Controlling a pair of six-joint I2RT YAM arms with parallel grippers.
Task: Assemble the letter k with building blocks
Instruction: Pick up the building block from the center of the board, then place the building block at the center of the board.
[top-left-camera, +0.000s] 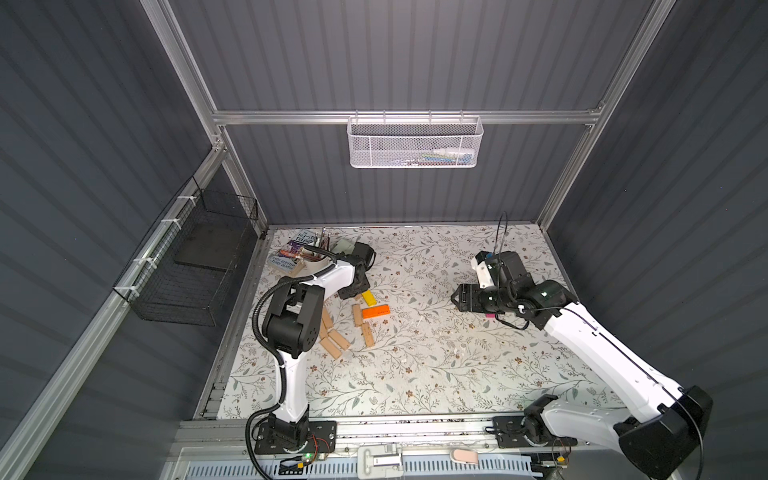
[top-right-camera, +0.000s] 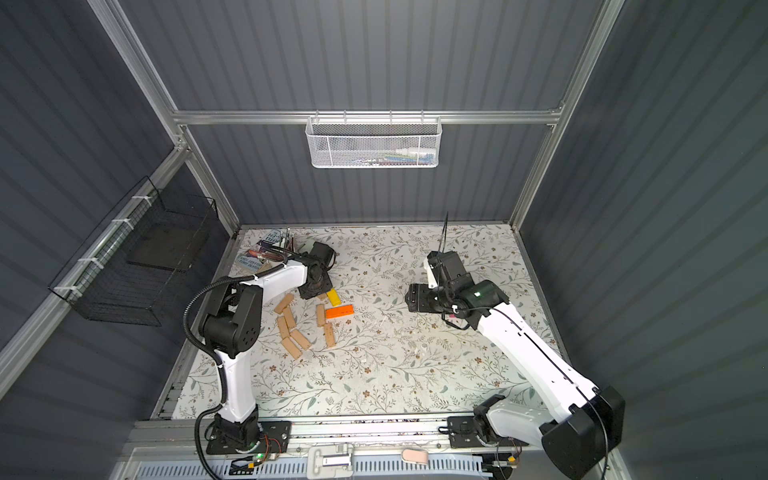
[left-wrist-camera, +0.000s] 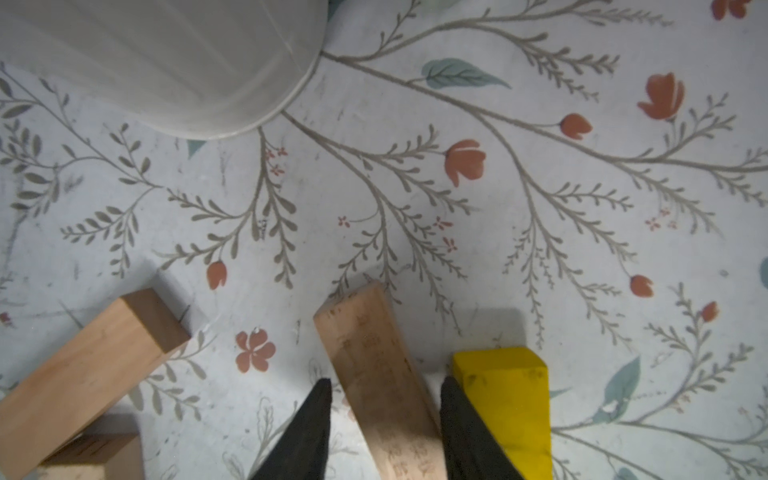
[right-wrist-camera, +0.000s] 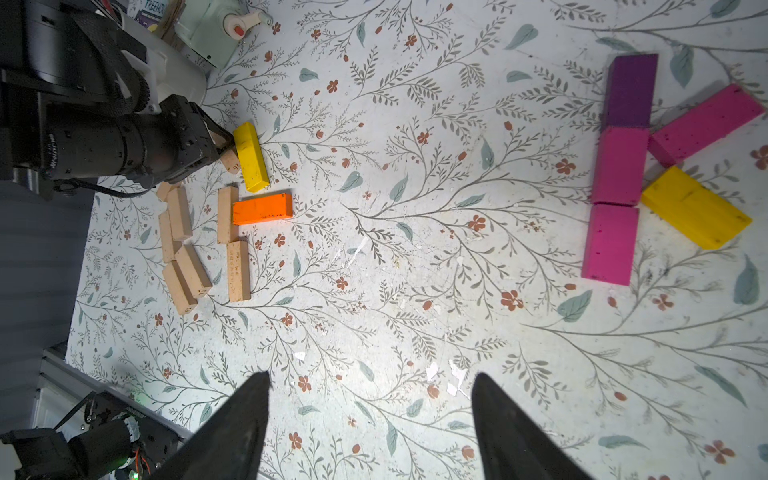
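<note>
The left gripper (left-wrist-camera: 385, 379) fingers flank a flat tan wooden plank (left-wrist-camera: 361, 328), slivers of floral table (left-wrist-camera: 498, 249) between, unclamped; its long axis runs out between them, a yellow painted plank (left-wrist-camera: 503, 386) just beside. The right gripper (right-wrist-camera: 370, 374) hangs spread, empty, well apart.

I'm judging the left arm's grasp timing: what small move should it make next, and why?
Probably close the left gripper on the tan wooden plank, then lift. Its fingers straddle that plank, yet slivers of floral table cover show on both sides, so it looks ungripped. The yellow painted block lies right beside one finger, so close straight, without drifting sideways.
</note>
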